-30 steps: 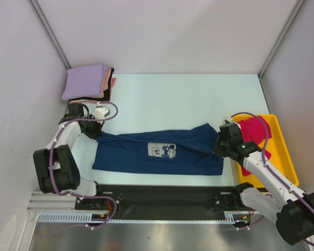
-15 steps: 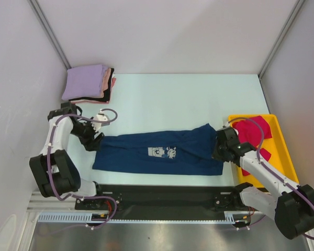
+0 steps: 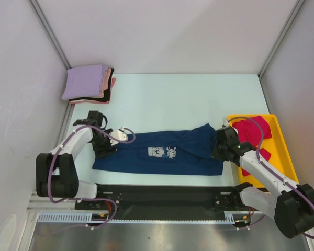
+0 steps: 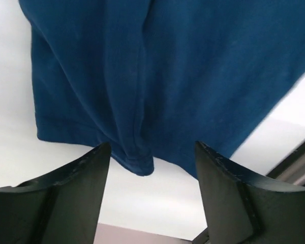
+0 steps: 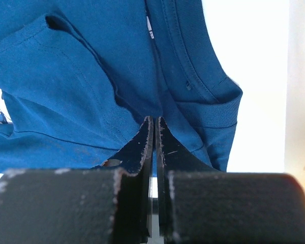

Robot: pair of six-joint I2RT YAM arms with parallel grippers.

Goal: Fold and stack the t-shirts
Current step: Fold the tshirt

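Note:
A navy t-shirt (image 3: 162,151) with a small white cartoon print lies stretched out flat across the near part of the table. My left gripper (image 3: 105,148) hovers at its left end, open, with the shirt's hem (image 4: 137,162) just beyond the fingertips and nothing between them. My right gripper (image 3: 218,148) is at the shirt's right end, by the collar (image 5: 193,66), and is shut on a pinch of the navy cloth (image 5: 91,76). A stack of folded t-shirts (image 3: 89,82), lavender on top with pink and black below, sits at the far left corner. A crimson t-shirt (image 3: 251,130) lies in the tray.
A yellow plastic tray (image 3: 282,151) stands at the right edge of the table, close behind my right arm. White walls enclose the left, back and right sides. A black rail (image 3: 162,193) runs along the near edge.
My left gripper opened, let go of the navy shirt's left end, swung out left, then came back over that end. The right arm shifted slightly nearer, still shut.

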